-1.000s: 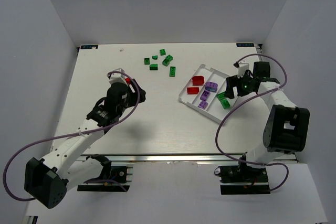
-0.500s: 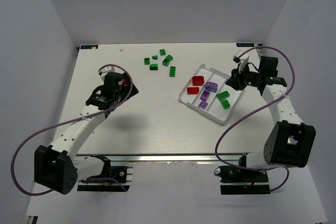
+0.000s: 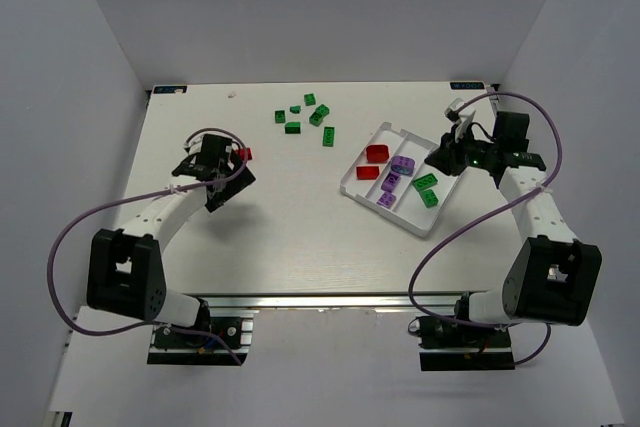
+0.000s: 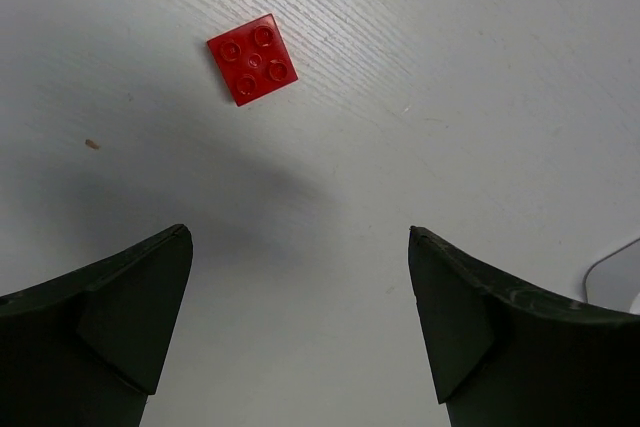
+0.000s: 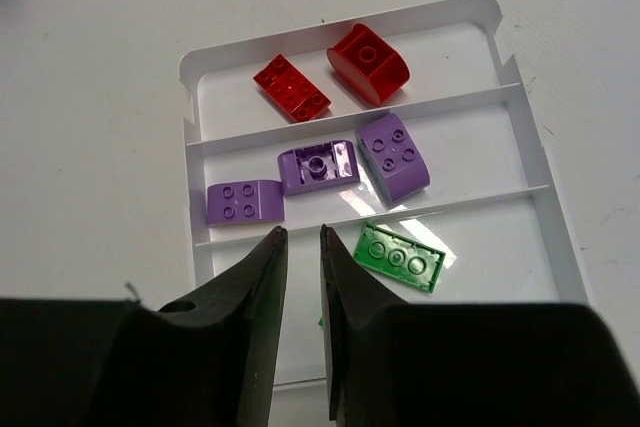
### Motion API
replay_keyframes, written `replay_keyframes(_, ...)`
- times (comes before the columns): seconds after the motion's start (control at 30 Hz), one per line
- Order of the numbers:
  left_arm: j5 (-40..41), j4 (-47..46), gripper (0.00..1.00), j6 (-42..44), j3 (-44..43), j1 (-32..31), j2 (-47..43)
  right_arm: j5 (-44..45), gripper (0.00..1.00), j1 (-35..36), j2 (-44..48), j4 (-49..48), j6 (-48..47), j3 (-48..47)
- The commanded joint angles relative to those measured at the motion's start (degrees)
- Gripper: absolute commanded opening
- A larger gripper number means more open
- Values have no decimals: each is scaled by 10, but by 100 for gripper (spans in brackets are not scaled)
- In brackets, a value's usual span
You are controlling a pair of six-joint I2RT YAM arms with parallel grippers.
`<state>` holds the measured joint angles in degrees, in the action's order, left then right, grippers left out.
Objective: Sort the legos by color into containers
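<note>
One red lego (image 4: 252, 59) lies flat on the table ahead of my left gripper (image 4: 300, 247), which hangs open above bare table with nothing between its fingers. From above, this red lego (image 3: 245, 154) sits just right of the left gripper (image 3: 215, 164). The white tray (image 5: 190, 127) holds two red legos (image 5: 368, 62) in the far container, three purple ones (image 5: 318, 167) in the middle, and a green one (image 5: 400, 257) in the near one. My right gripper (image 5: 302, 232) hovers over the near container, shut to a slim gap and holding nothing. A second green lego there is mostly hidden behind its fingers.
Several loose green legos (image 3: 319, 117) lie in a cluster at the back middle of the table, left of the tray (image 3: 345, 182). The right gripper (image 3: 445, 157) is over the tray's right end. Grey walls stand on three sides.
The left gripper swung back and left, opening fully near the red lego. The right gripper closed from wide open to a slim gap, and its arm's elbow swung out.
</note>
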<state>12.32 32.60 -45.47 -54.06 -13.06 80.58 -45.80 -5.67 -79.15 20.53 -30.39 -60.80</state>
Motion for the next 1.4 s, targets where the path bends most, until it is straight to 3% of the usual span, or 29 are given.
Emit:
replay_keyframes(0.0,-13,-16,98,10,-39,10,18,-22,26,-4,21,-28,21,17)
replay_keyframes(0.27,17,4,96,22,-99,20,127,-23,27,-4,26,-37,26,33)
replay_keyframes(0.77,59,-17,89,13,-129,37,242,-18,28,-4,19,-52,38,46)
replay_keyframes(0.93,73,-13,82,14,-163,38,270,-13,28,-4,21,-49,32,48)
replay_keyframes(1.07,75,-9,71,14,-169,38,280,-11,28,-4,22,-49,33,50)
replay_keyframes(1.37,52,-19,32,16,-145,38,259,-13,28,-4,18,-50,37,49)
